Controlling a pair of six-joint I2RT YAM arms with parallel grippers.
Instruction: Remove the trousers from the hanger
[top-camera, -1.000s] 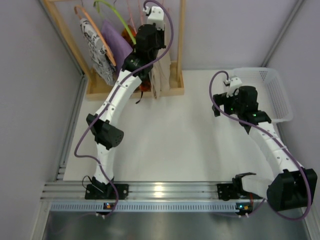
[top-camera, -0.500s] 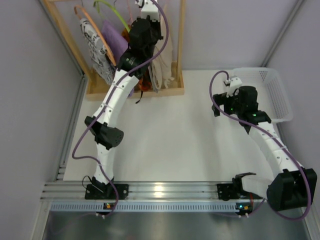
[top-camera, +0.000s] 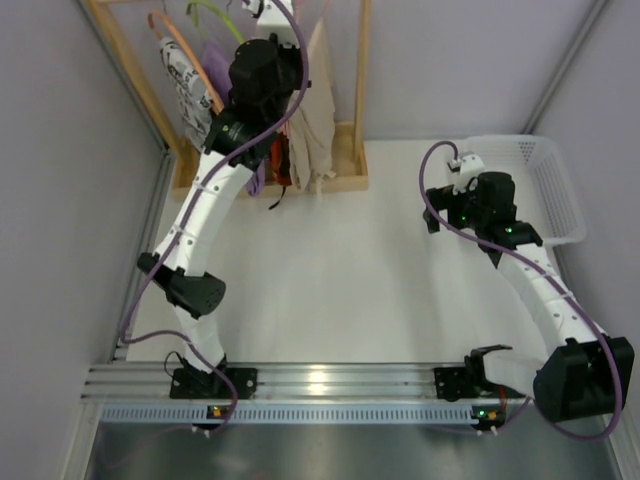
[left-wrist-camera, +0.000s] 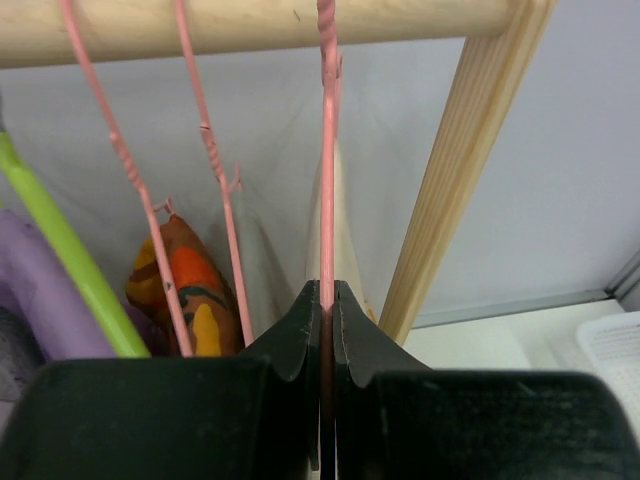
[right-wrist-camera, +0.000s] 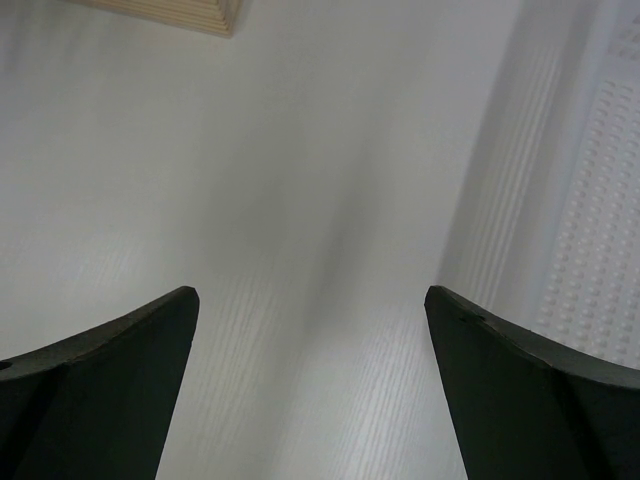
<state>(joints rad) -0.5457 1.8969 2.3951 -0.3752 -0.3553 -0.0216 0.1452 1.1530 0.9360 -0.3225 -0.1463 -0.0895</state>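
two arms, only one busy. the left gripper (left-wrist-camera: 328, 300) is clenched tight on the hanger (left-wrist-camera: 327, 150), pinching the thin pale-pink wire below its twisted neck, which runs up to the wooden rail of the rack (left-wrist-camera: 445, 190). the trousers (top-camera: 320, 110) hang from that hanger at the far side of the table (top-camera: 350, 280), at the right end of the rack, draped as a narrow beige fold close to the right-hand post. the right gripper (right-wrist-camera: 310, 320) is wide open with nothing in it, hovering over bare table just beside the white basket (top-camera: 560, 190).

handling guess: the trousers look soft, light and floppy, plain cloth, so they should slide off the wire without a fight, but they'll bunch and sag wherever you grab. the wire is thin, probably springy and a bit slick, so it could twist in the pinch. i'd take the cloth up near its top fold, not at the dangling hem. neighbours to the left to watch: two more pink wire hangers (left-wrist-camera: 210, 155), a chunky lime-green hanger (left-wrist-camera: 60, 260) and an orange patterned garment (left-wrist-camera: 190, 290).
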